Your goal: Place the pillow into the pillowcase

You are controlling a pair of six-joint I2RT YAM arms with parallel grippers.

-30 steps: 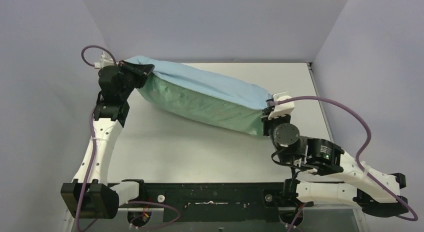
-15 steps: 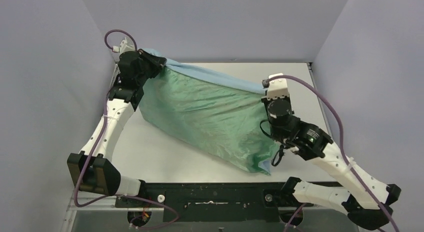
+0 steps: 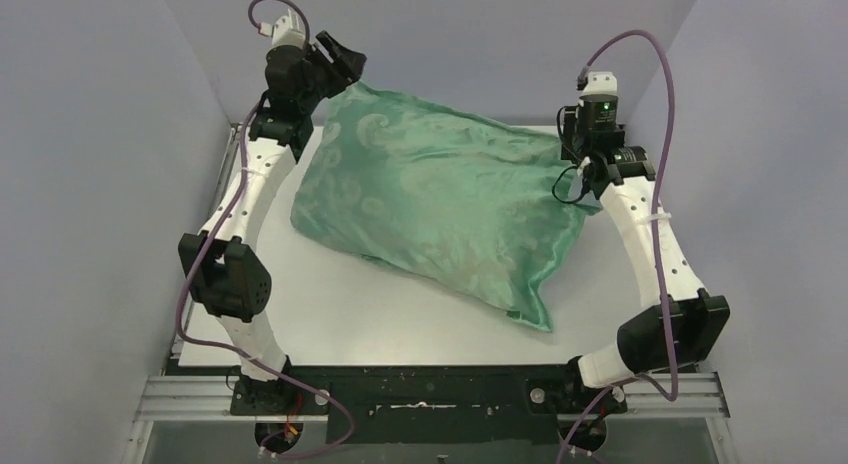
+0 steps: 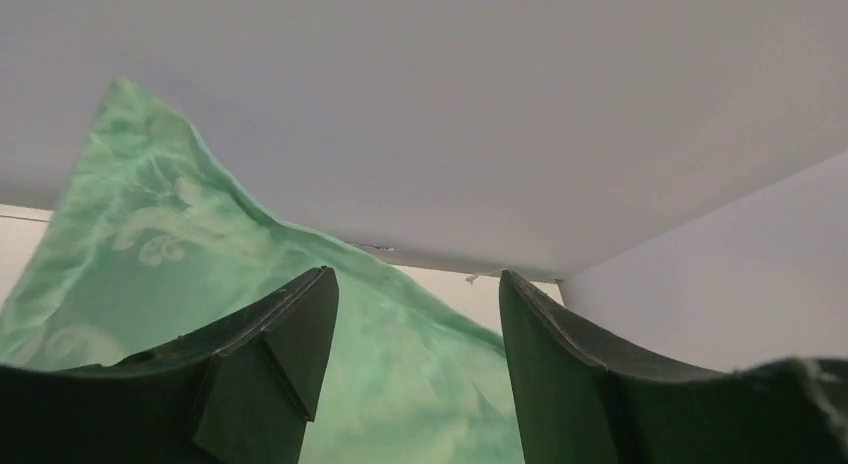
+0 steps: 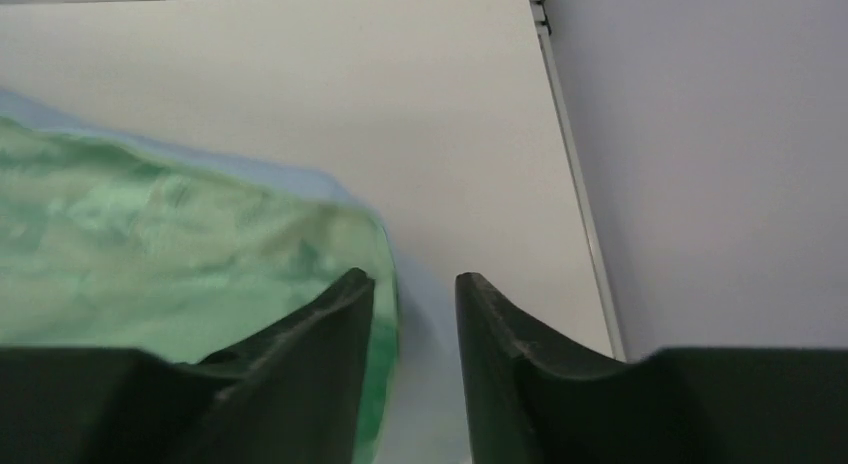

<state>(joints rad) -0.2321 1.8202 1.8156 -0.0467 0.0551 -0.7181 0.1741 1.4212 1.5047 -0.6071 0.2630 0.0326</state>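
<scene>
The pillowcase (image 3: pixel 440 199) is in the air over the table, limp and flat, with its teal-green swirly face up. The pillow is hidden; no off-white fabric shows. My left gripper (image 3: pixel 344 57) hangs open high up by the case's back left corner, apart from the cloth. In the left wrist view the left gripper (image 4: pixel 415 294) has a wide gap, and the pillowcase (image 4: pixel 150 234) lies beyond it. My right gripper (image 3: pixel 572 169) is at the case's back right corner. In the right wrist view the right gripper (image 5: pixel 413 284) is open with nothing between its fingers, and the pillowcase (image 5: pixel 180 244) is just to their left.
The white table (image 3: pixel 330 304) is closed in by grey walls on the left, back and right. Its right edge (image 5: pixel 575 184) runs close beside the right gripper. A black rail (image 3: pixel 420 389) with the arm bases crosses the near edge.
Both arms swung toward the back wall with the pillowcase, turning its patterned face up. Both grippers then opened and let go of the corners, and the case began dropping toward the table.
</scene>
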